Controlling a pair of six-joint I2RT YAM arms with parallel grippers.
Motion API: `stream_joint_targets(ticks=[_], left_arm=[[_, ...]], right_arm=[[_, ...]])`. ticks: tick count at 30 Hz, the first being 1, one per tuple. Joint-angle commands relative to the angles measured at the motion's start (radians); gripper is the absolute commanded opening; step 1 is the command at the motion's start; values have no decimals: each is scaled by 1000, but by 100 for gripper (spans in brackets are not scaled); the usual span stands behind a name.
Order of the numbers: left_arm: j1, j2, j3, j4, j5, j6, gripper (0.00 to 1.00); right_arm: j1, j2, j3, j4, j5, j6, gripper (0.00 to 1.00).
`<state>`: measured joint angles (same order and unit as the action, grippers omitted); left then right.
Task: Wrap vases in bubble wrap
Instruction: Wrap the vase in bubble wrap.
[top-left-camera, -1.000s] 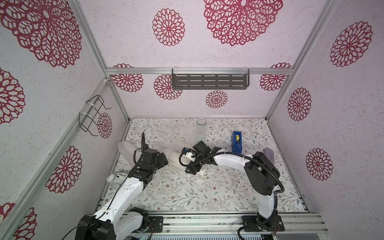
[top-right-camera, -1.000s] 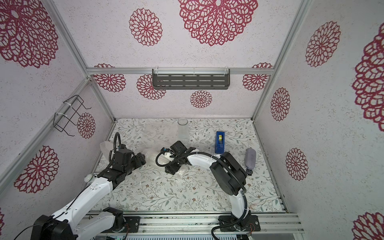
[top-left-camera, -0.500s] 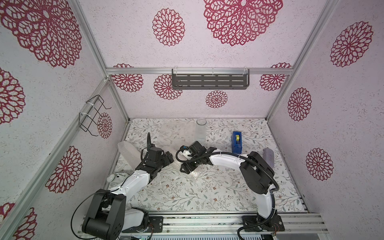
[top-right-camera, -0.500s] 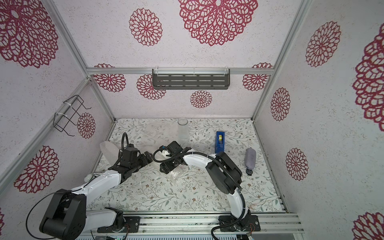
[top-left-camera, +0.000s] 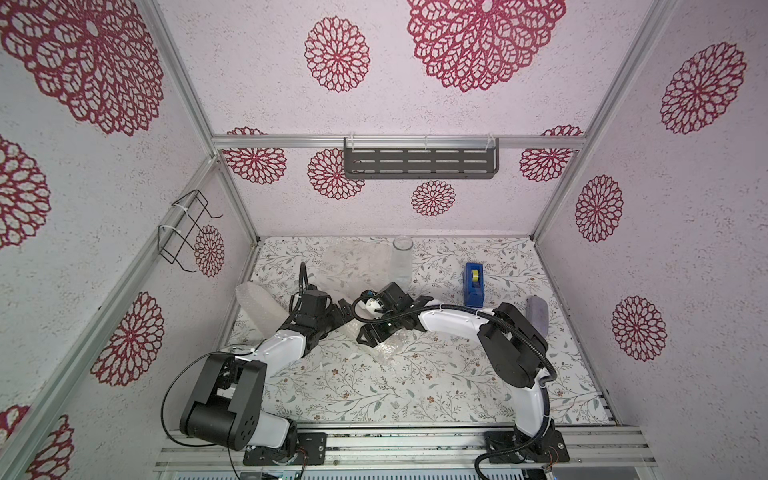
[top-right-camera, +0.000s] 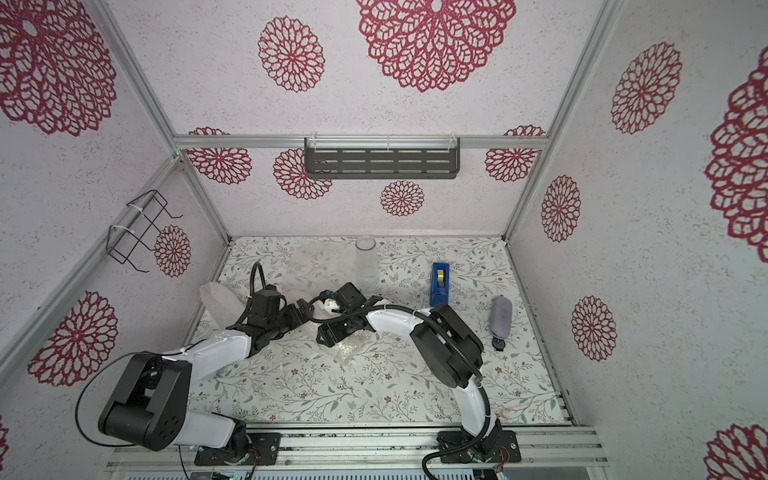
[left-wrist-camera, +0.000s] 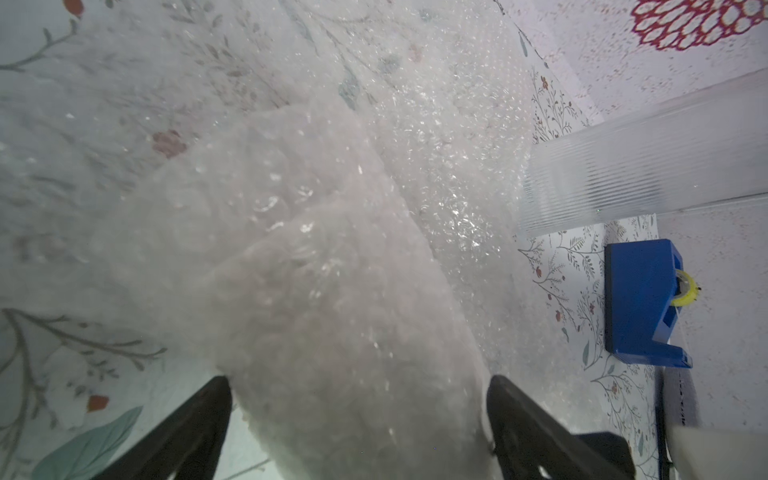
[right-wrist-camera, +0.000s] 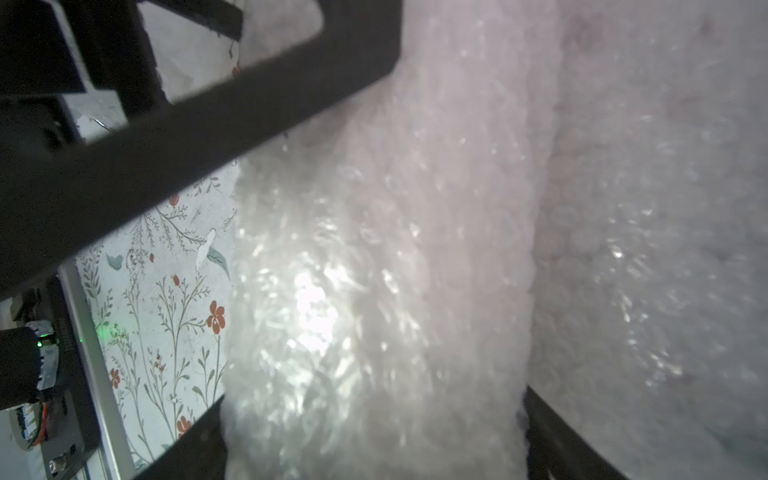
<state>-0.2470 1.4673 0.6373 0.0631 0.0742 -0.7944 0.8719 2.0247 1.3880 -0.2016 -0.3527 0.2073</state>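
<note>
A roll of bubble wrap (top-left-camera: 388, 351) lies at mid-table between my two grippers; what it holds is hidden. My right gripper (top-left-camera: 380, 334) is shut on the roll (right-wrist-camera: 374, 249), a finger pressed against each side. My left gripper (top-left-camera: 345, 310) is open, and its spread fingers (left-wrist-camera: 199, 415) straddle one end of the roll (left-wrist-camera: 332, 291). A clear ribbed glass vase (top-left-camera: 402, 259) stands upright at the back, beside a flat sheet of bubble wrap (top-left-camera: 353, 259). A vase bundled in bubble wrap (top-left-camera: 257, 305) leans at the left wall.
A blue tape dispenser (top-left-camera: 473, 284) stands right of centre, close to the right arm. A grey-purple pouch (top-left-camera: 537, 309) lies by the right wall with a small watch (top-right-camera: 498, 343) next to it. The left gripper's finger (right-wrist-camera: 208, 104) crosses the right wrist view.
My left arm has folded in and its gripper has come up to the roll while opening wider. The right gripper has carried the roll a little to the left.
</note>
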Motion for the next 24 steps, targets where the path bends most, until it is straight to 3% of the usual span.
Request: stream_joint_targets(ticks=[1, 13, 14, 24], left_arm=[[23, 24, 14, -35, -25, -13, 100], [34, 109, 75, -157, -91, -12, 98], [39, 113, 74, -155, -87, -12, 98], [43, 151, 93, -153, -78, -20, 98]], right_arm=[[39, 53, -58, 14, -60, 31, 77], [33, -39, -135, 87, -64, 50, 92], [32, -45, -145, 88, -65, 48, 99], [32, -126, -196, 89, 12, 38, 99]])
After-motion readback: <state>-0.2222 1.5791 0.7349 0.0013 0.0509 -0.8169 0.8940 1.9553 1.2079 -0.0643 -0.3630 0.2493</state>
